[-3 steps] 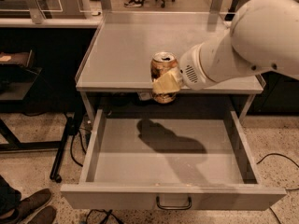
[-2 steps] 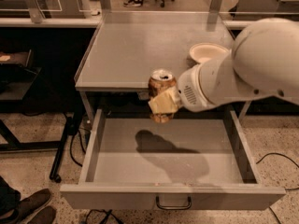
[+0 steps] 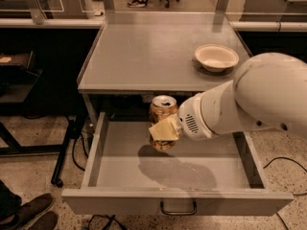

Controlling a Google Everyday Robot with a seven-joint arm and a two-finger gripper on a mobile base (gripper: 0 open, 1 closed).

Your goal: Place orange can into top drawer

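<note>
The orange can (image 3: 162,110) is upright, coppery with a silver top and pull tab, held in the air over the back middle of the open top drawer (image 3: 115,171). My gripper (image 3: 164,129) is shut on the can; one pale finger (image 3: 164,128) lies across its front side. The white arm comes in from the right and hides the drawer's right part. The can's shadow falls on the drawer's flat grey bottom. The drawer's front panel carries a small dark handle (image 3: 178,209).
The grey tabletop (image 3: 144,51) is above and behind the drawer, with a shallow white bowl (image 3: 216,57) at its right. A dark stand leg and cables are on the floor at left. A person's shoes (image 3: 26,214) show at the bottom left.
The arm has lowered with the can, from the tabletop's front edge down over the open drawer. The bowl has come into view behind the arm.
</note>
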